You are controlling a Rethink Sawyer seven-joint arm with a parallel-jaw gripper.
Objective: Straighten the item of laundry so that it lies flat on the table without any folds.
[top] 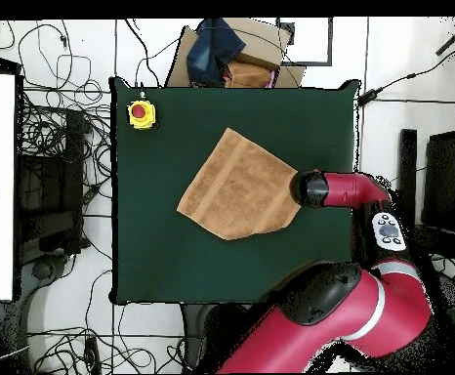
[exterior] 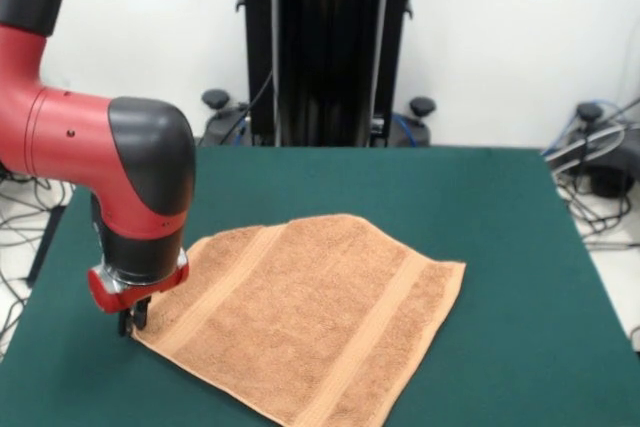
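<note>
While the towel [exterior: 310, 322] looks mostly spread out already, trouble could easily be caused right at the corner where the gripper [exterior: 132, 322] is parked. If that corner gets dragged sideways with the tips pressed down, the cloth would probably be bunched up or a fresh fold flipped over, since terry tends to catch on felt like this. A lift that's too high could also let the whole sheet be pulled off its spot and rumpled along the far edge.

As for the gripper: it's seen low down at the towel's corner in the front view, right at desk [exterior: 500, 247] level, and appears to be touching or just about touching the edge of the cloth. Whether the fingers are apart or pinched together can't be told, as they're too small and dark, and the wrist hides them from overhead. Whether cloth is actually held can't be confirmed either.

The towel is laid diagonally around the middle of the desk, stripe bands visible near both short ends. One corner looks cut off, so a small fold-under may be left there.
</note>
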